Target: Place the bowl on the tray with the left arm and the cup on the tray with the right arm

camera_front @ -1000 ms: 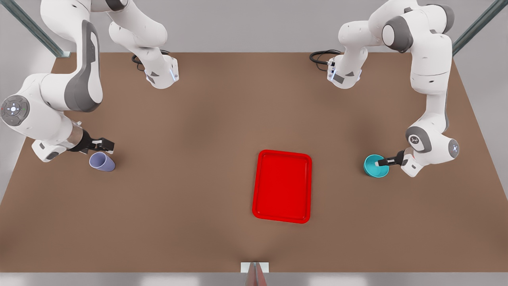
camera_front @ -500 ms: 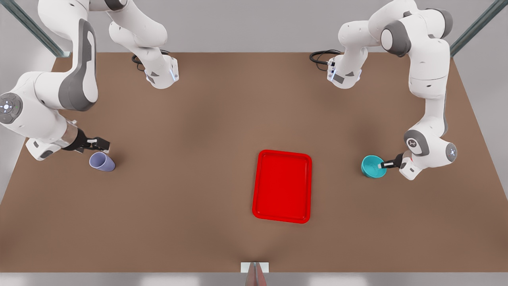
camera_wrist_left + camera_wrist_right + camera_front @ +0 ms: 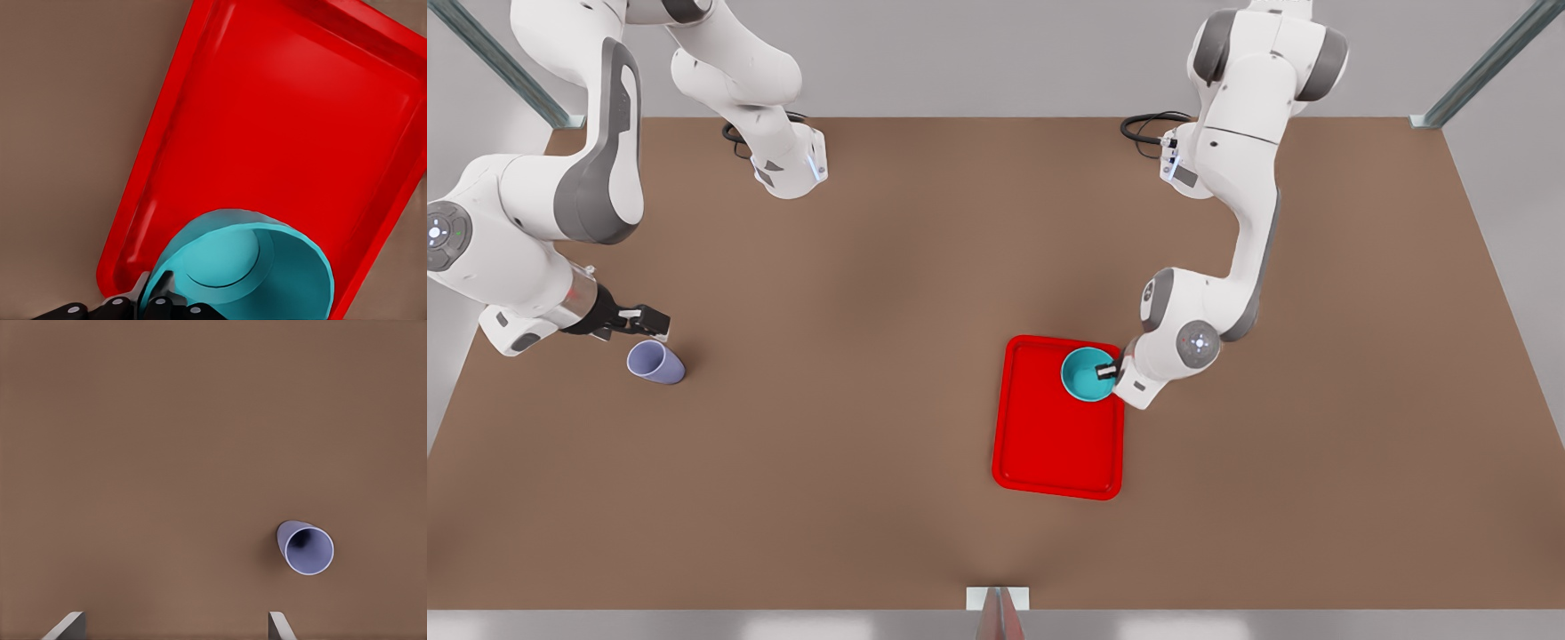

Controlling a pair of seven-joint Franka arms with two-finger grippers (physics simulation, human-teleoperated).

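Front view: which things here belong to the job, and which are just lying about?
Part of the job:
- bowl, held by the left end effector over the tray
- cup, on the table, right end effector open beside it

Lying about:
- black cables at the far table edge
- white bracket at the near edge

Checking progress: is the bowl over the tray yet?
Yes. The bowl, gripped at its rim by the left gripper, is above the tray's corner; contact unclear.
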